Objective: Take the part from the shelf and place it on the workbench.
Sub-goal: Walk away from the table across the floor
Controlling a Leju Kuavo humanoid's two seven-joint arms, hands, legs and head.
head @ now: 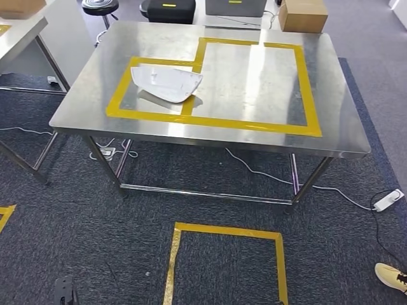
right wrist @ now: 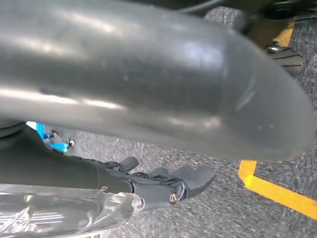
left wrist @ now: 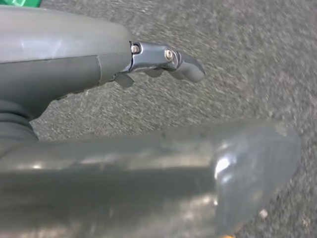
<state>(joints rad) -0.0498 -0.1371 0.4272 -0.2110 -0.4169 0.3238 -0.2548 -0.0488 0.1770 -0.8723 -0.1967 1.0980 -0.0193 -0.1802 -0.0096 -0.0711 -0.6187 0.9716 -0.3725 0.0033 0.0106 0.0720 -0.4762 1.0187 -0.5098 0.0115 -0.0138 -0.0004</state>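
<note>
My left hand [left wrist: 164, 64] and right hand [right wrist: 168, 186] are hanging over grey carpet [head: 96, 241], fingers extended and holding nothing. A yellow tape square [head: 226, 254] is lying on the floor just ahead. Beyond it, the white part [head: 165, 82] is resting on the steel surface [head: 331, 121], inside the left compartment of its yellow tape outline [head: 307, 89]. A cardboard box [head: 303, 15] is sitting behind.

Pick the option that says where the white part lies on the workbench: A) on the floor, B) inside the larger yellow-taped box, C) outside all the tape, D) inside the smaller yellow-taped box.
D: the white part rests in the smaller taped box of the workbench.
</note>
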